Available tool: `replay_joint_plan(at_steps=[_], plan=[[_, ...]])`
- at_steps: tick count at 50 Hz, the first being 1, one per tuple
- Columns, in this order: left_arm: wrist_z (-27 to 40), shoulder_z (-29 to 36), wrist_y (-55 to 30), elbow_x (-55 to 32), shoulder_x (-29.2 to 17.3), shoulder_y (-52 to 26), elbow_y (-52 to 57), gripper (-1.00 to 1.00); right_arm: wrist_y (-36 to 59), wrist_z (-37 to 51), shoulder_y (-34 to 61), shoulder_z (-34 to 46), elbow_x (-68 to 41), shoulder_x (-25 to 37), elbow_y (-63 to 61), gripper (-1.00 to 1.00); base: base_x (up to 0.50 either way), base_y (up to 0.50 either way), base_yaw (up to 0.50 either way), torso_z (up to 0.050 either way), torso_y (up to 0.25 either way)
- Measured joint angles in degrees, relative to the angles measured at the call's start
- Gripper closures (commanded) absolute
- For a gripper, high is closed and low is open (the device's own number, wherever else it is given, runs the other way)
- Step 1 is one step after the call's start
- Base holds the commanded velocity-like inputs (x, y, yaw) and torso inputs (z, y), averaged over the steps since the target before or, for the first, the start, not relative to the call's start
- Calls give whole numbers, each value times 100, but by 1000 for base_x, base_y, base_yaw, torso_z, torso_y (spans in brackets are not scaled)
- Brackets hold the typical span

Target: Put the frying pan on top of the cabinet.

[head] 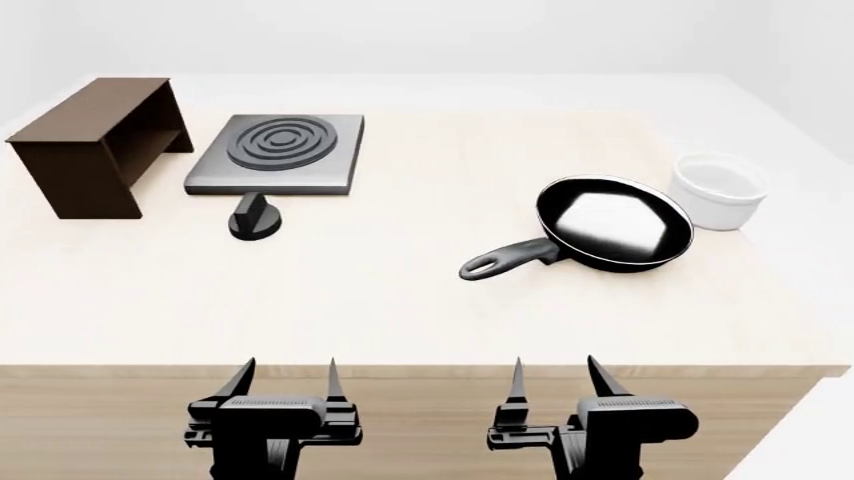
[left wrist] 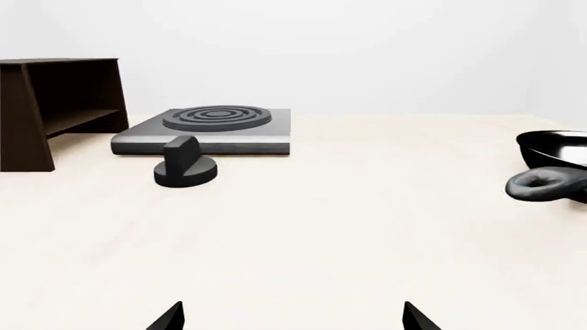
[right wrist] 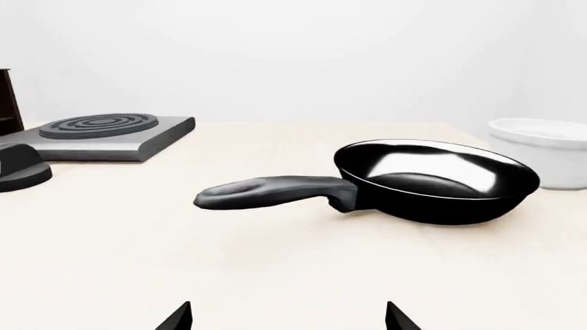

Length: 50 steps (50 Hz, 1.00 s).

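**Still on the table: frying pan at right, cabinet at far left**

Broadly, a pale beige wooden table [head: 400,290] fills most of the head view, its front edge running across the lower part of the frame. At the upper left stands the dark brown box-shaped wooden cabinet [head: 91,140], flat-topped, open at the side with an inner shelf showing. Just to its right lies the square grey stove plate with concentric rings [head: 278,152], near the cabinet but apart from it.

Right of centre sits the round black shallow frying pan [head: 615,223], upright on the table, its glossy inside catching a bright reflection; its long dark grey handle [head: 505,261] points toward the lower left. Close beside the pan's upper right rim stands a white round bowl [head: 719,190]; whether they touch cannot be told. Below the stove plate, just in front of its edge, rests a small black round knob with a raised grip [head: 255,217].

Along the bottom edge, the left gripper [head: 284,380] and the right gripper [head: 554,378] hang before the table's front edge, each with its fingers apart and nothing between them, both well apart from the pan.
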<state>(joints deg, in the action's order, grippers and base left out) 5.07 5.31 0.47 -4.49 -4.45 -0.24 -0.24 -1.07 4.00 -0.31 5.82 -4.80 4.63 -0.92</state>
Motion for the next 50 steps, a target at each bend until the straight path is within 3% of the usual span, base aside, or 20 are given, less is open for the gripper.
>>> replay_joint_plan(at_steps=[13, 19, 29, 50], plan=[[94, 112, -49, -104, -71, -6, 40, -100, 5, 134, 22, 64, -94, 95, 16, -100, 0, -408, 0, 0, 0], [251, 165, -727, -75, -143, -176, 716, -100, 841, 288, 204, 20, -233, 207, -613, -100, 14, 0, 0, 0, 0], [494, 33, -2015, -188, -233, -767, 2098, -100, 2362, 523, 563, -118, -452, 532, -2403, -100, 500, 0, 0, 0, 0], [683, 115, -2359, -191, -367, -980, 2457, -100, 2954, 714, 649, -158, -556, 726, -3117, -100, 500, 0, 0, 0, 0]])
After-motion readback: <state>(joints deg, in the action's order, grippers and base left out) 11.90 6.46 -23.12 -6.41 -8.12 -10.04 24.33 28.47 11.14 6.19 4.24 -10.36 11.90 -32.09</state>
